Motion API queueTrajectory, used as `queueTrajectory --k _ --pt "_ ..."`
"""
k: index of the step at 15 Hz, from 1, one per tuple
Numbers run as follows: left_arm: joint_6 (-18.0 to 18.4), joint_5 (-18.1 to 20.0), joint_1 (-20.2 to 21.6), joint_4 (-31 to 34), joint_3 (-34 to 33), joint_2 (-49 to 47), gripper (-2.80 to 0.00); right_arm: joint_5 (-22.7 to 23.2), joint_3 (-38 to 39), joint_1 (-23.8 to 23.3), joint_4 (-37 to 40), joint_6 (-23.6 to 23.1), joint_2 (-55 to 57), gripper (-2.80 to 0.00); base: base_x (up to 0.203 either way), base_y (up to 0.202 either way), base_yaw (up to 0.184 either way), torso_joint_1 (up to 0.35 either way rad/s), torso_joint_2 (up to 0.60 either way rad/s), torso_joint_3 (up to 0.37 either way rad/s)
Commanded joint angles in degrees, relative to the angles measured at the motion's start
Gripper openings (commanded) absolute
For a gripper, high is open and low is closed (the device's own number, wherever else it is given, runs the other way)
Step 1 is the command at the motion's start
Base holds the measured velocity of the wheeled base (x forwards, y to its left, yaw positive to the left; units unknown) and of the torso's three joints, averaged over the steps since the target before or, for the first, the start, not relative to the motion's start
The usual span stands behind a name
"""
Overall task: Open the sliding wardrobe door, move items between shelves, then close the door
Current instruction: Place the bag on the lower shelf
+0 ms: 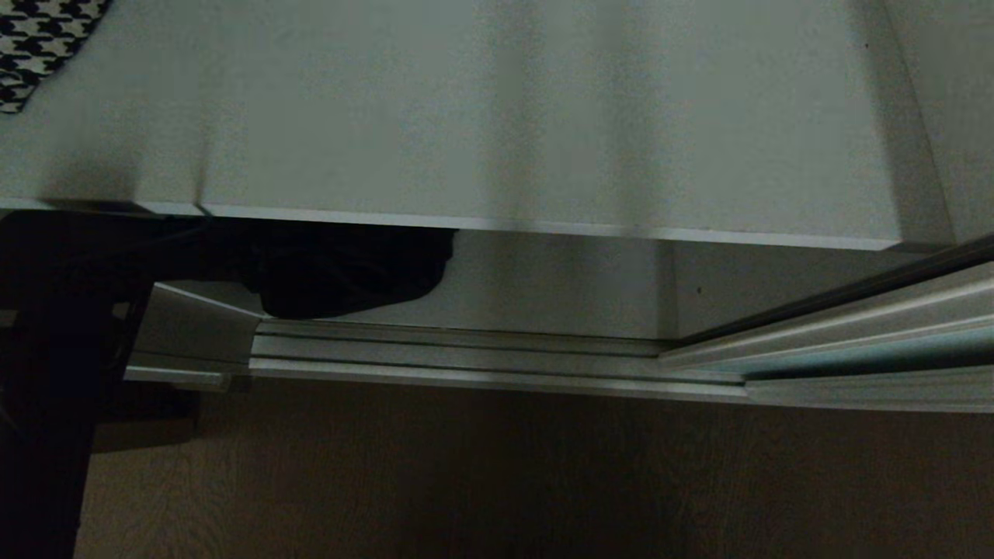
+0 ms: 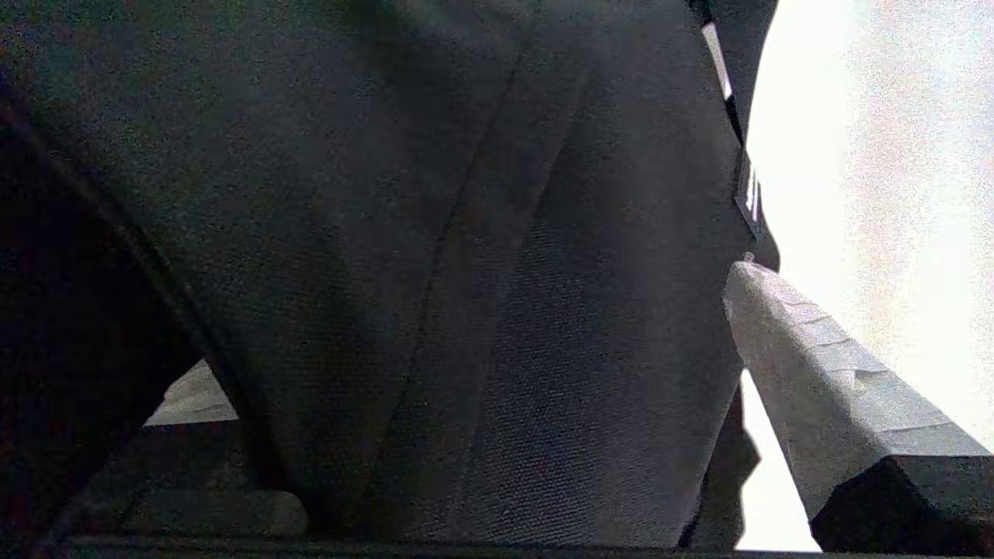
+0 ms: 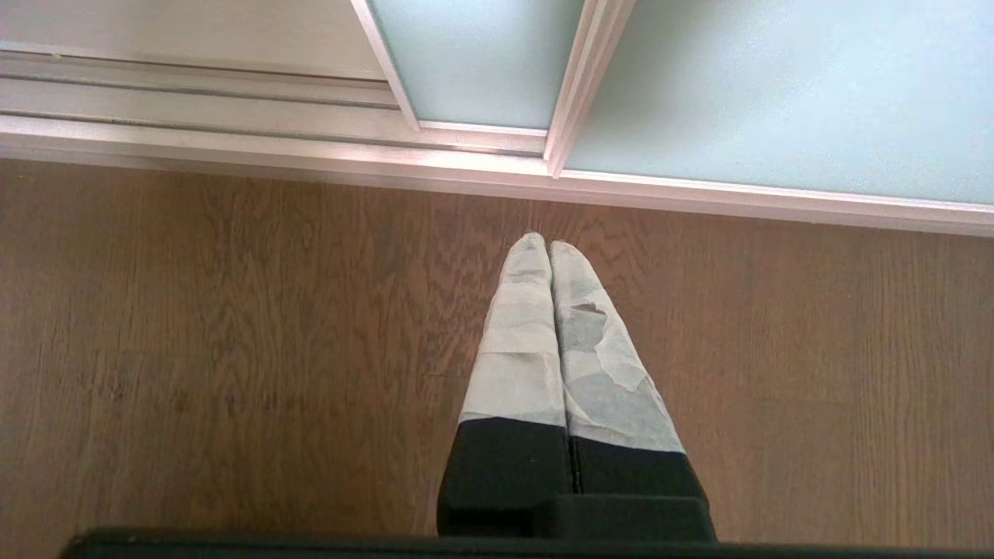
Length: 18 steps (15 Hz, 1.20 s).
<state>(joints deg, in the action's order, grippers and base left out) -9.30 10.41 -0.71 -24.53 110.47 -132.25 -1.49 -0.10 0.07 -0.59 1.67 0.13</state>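
Observation:
The wardrobe bay stands open, with the sliding wardrobe door (image 1: pixel 916 345) pushed to the right. A wide white shelf (image 1: pixel 497 116) spans the bay. Under it a soft black bag (image 1: pixel 349 272) lies on the lower shelf (image 1: pixel 559 287). My left arm (image 1: pixel 54 373) reaches in from the left toward that bag. In the left wrist view, black bag fabric (image 2: pixel 481 233) fills the space between the taped fingers (image 2: pixel 815 373) of my left gripper (image 2: pixel 481 334), which is open wide. My right gripper (image 3: pixel 550 244) is shut and empty over the wooden floor.
A ribbed silver floor track (image 1: pixel 466 357) runs along the front of the bay, with brown wooden floor (image 1: pixel 497 481) before it. A black-and-white houndstooth item (image 1: pixel 39 39) lies at the far left of the upper shelf. Two frosted panels (image 3: pixel 776 93) overlap ahead of the right gripper.

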Motion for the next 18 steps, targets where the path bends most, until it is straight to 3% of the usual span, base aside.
queueTrajectory --k 1,3,7,13,16,18 --pt "1.91 0.11 0.0 -0.08 -0.29 0.77 0.0 -0.01 0.01 0.01 -0.02 0.0 0.04 -2.8 0.0 0.0 0.0 0.0 0.0 0.0" --pt "5.28 0.2 0.0 1.8 -1.51 2.17 0.0 -0.01 0.05 0.01 -0.06 0.0 0.04 -2.8 0.0 0.0 0.0 0.0 0.0 0.0" --pt "12.8 0.96 0.0 15.81 -1.6 3.98 0.0 -0.01 0.01 0.01 -0.02 0.0 0.04 -2.8 0.0 0.0 0.0 0.0 0.0 0.0" --pt "21.68 8.12 0.0 13.62 -1.67 3.93 0.0 -0.09 0.01 0.01 -0.02 0.0 0.04 -2.8 0.0 0.0 0.0 0.0 0.0 0.0" --pt "20.21 7.02 0.36 11.78 -2.99 4.54 0.0 -0.01 0.07 0.01 -0.02 0.0 0.02 -2.8 0.0 0.0 0.0 0.0 0.0 0.0" --pt "15.11 6.73 0.76 10.2 -5.82 5.83 0.0 -0.04 0.01 0.01 -0.02 0.0 0.04 -2.8 0.0 0.0 0.0 0.0 0.0 0.0"
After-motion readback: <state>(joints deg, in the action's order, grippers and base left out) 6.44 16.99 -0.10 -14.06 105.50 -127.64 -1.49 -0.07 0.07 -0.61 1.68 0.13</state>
